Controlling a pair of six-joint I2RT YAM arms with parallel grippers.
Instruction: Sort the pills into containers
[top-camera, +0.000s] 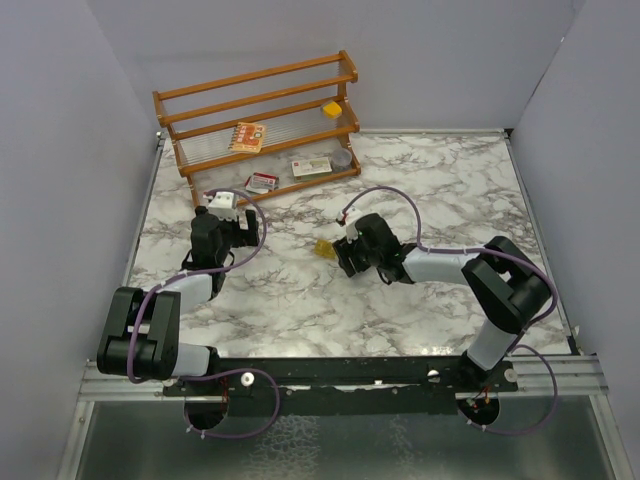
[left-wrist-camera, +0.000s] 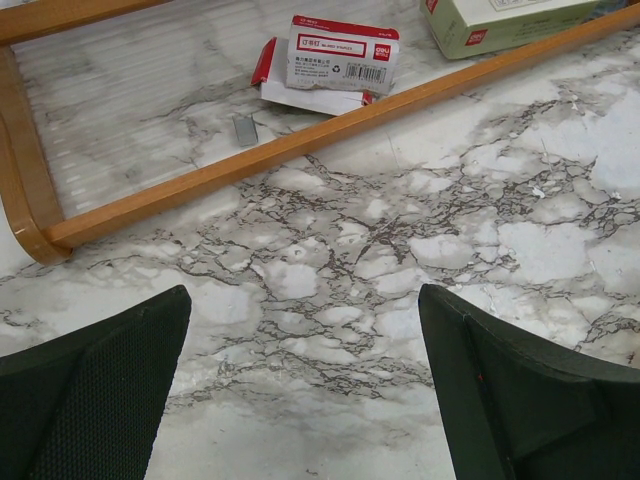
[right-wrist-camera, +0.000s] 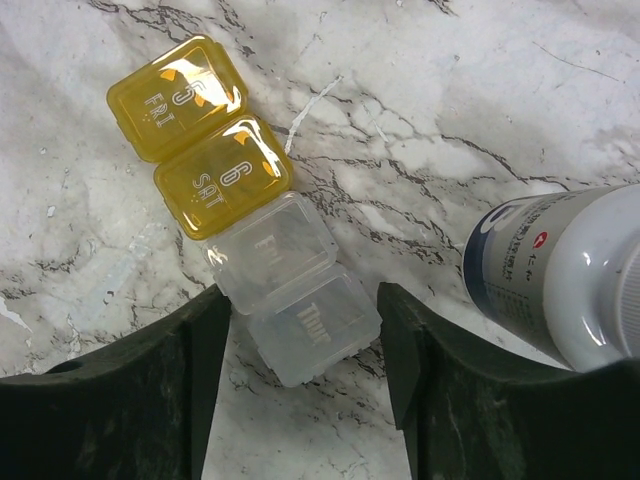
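A small yellow cluster (top-camera: 323, 247) lies mid-table. In the right wrist view it is two yellow lidded pill-box cells, marked FRI (right-wrist-camera: 177, 97) and SAT (right-wrist-camera: 222, 176), joined to two clear cells (right-wrist-camera: 290, 285). No loose pills show. A white bottle (right-wrist-camera: 560, 280) with a blue label stands upright to the right of them. My right gripper (right-wrist-camera: 305, 330) is open, its fingertips on either side of the clear THUR cell, not touching it; it also shows in the top view (top-camera: 345, 255). My left gripper (left-wrist-camera: 305, 330) is open and empty over bare marble, near the rack (top-camera: 225, 212).
A wooden rack (top-camera: 260, 110) stands at the back left, its front rail (left-wrist-camera: 300, 145) just ahead of my left gripper. It holds a red-white box (left-wrist-camera: 340, 55), a green-white box (left-wrist-camera: 500, 20), an orange notebook (top-camera: 247, 136), a yellow cube (top-camera: 332, 108) and a grey tin (top-camera: 343, 157). Walls close three sides.
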